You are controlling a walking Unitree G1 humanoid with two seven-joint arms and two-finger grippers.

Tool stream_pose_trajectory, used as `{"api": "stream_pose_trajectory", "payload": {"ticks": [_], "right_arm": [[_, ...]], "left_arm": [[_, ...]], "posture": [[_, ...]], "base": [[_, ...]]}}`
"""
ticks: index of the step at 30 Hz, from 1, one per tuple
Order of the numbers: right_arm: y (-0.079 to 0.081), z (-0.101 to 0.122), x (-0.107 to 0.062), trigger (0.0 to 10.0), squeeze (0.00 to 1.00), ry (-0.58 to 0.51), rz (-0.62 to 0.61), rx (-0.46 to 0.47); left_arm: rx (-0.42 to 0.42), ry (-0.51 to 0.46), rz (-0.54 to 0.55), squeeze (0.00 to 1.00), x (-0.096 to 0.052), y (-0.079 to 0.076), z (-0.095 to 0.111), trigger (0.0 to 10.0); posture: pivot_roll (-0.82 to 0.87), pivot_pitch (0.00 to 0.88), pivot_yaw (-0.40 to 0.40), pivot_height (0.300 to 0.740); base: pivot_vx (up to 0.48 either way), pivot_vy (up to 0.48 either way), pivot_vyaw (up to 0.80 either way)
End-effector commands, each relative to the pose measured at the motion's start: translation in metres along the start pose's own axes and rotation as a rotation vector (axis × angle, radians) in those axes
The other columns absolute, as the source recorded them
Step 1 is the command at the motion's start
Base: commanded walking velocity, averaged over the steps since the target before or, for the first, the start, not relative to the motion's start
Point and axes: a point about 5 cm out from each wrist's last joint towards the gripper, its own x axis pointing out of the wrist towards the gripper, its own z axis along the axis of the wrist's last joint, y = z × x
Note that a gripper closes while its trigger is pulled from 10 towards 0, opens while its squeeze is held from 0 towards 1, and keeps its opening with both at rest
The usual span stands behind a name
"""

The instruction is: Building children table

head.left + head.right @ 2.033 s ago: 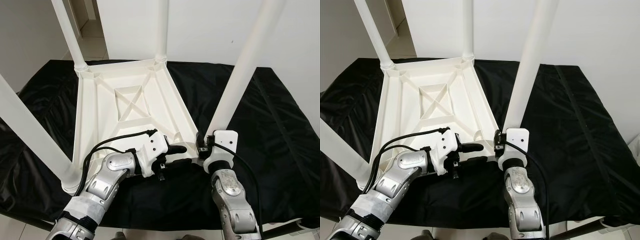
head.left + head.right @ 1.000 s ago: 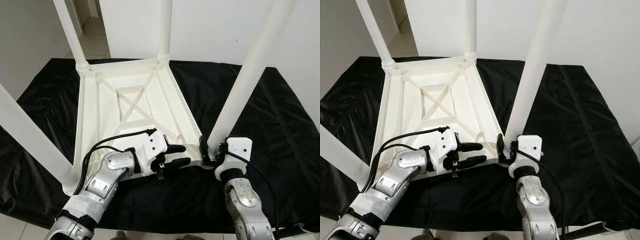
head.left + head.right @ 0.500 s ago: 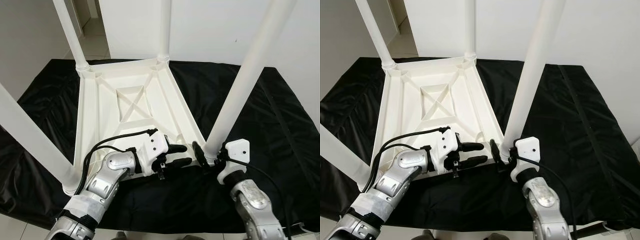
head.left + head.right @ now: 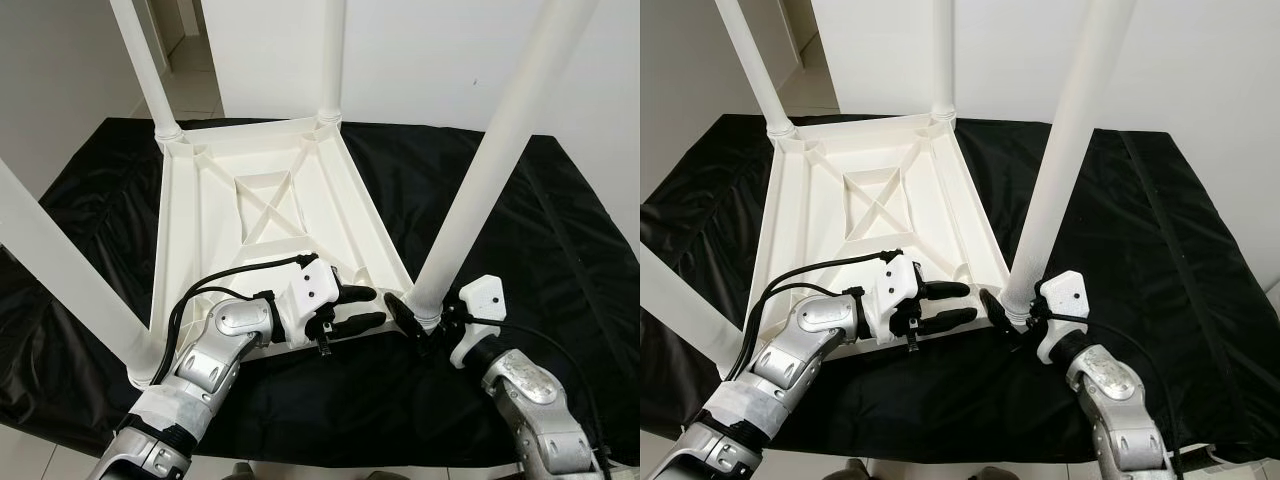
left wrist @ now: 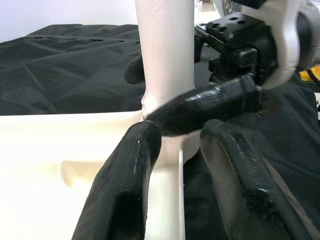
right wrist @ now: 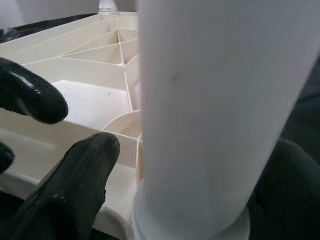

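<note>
The upturned children table (image 4: 270, 215) lay centre frame on the black-draped worktop (image 4: 560, 250), 4 legs up. The right tool (image 4: 412, 318) clasped the near leg (image 4: 470, 190) at its socket (seating it, apparently); the left tool (image 4: 358, 307), fingers parted, straddled the rim. Next: twisting firmly.

Three table legs (image 4: 478, 165) are running off the top of both eye views, their ends unseen. The near-left leg (image 4: 60, 275) is leaving at the side. The right tool (image 4: 425, 322) is hiding its far finger behind the near-right leg.
</note>
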Motion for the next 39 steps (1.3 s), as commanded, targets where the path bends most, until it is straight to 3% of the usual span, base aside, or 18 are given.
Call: {"api": "stream_pose_trajectory", "payload": {"ticks": [1,21,22,23,24,25,26,38,39], "right_arm": [[-0.0012,-0.0010,0.0001,10.0,0.00,-0.003,0.030,0.000],[-0.0070,0.0007,0.0023,10.0,0.00,-0.011,0.148,-0.022],[-0.0060,0.0010,0.0031,7.9,0.00,-0.013,0.163,-0.016],[-0.0060,0.0010,0.0031,7.9,0.00,-0.013,0.163,-0.016],[-0.0043,0.0015,0.0040,3.1,0.00,-0.016,0.180,-0.014],[-0.0043,0.0015,0.0040,3.1,0.00,-0.016,0.180,-0.014],[-0.0035,0.0015,0.0049,0.0,0.00,-0.017,0.188,-0.010],[0.0000,-0.0010,0.0057,0.0,0.00,-0.017,0.178,0.015],[-0.0014,0.0002,0.0064,5.7,0.00,-0.024,0.149,0.015]], "left_arm": [[0.014,0.014,-0.038,0.00,-0.0004,-0.0001,-0.0013,10.0],[0.016,0.016,-0.043,0.00,-0.0009,-0.0011,-0.0017,10.0],[0.016,0.016,-0.042,0.00,-0.0006,-0.0010,-0.0017,10.0],[0.016,0.016,-0.042,0.00,-0.0006,-0.0010,-0.0017,10.0],[0.014,0.015,-0.039,0.00,-0.0001,-0.0009,-0.0017,10.0],[0.014,0.015,-0.039,0.00,-0.0001,-0.0009,-0.0017,10.0],[0.012,0.013,-0.037,0.00,0.0005,-0.0010,-0.0017,10.0],[0.003,0.004,-0.032,0.00,0.0027,-0.0028,-0.0016,10.0],[0.000,0.001,-0.027,0.00,0.0035,-0.0019,-0.0011,10.0]], "posture": [[-0.05,0.000,0.036,0.740],[-0.04,0.000,0.035,0.740],[-0.04,0.000,0.034,0.740],[-0.04,0.000,0.034,0.740],[-0.04,0.000,0.032,0.740],[-0.04,0.000,0.032,0.740],[-0.04,0.000,0.031,0.740],[-0.05,0.000,0.023,0.740],[-0.05,0.000,0.019,0.740]], "base": [[0.000,0.000,0.00],[0.000,0.000,0.00],[0.000,0.000,0.00],[0.000,0.000,0.00],[0.000,0.000,0.00],[0.000,0.000,0.00],[0.000,0.000,0.00],[0.000,0.000,0.00],[0.000,0.000,0.00]]}}
